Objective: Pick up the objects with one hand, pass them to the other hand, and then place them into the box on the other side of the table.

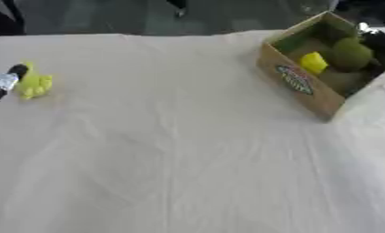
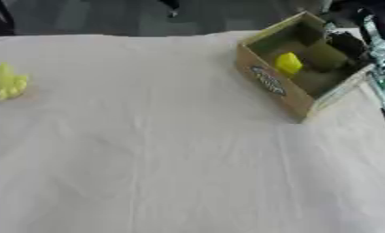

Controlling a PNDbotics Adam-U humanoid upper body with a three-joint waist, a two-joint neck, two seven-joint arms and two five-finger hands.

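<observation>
One yellow toy (image 1: 34, 84) is seen at the table's (image 1: 187, 159) far left edge, below the left hand (image 1: 6, 79), whose grip cannot be told; it could be nudged off before reaching the cardboard box (image 1: 303, 86), where the right hand (image 2: 351, 43) hovers, fingers unclear.

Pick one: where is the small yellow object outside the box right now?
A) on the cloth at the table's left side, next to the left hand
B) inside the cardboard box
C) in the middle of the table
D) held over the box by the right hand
A: the yellow object lies on the white cloth at the far left, right beside the left hand, far from the cardboard box.
</observation>
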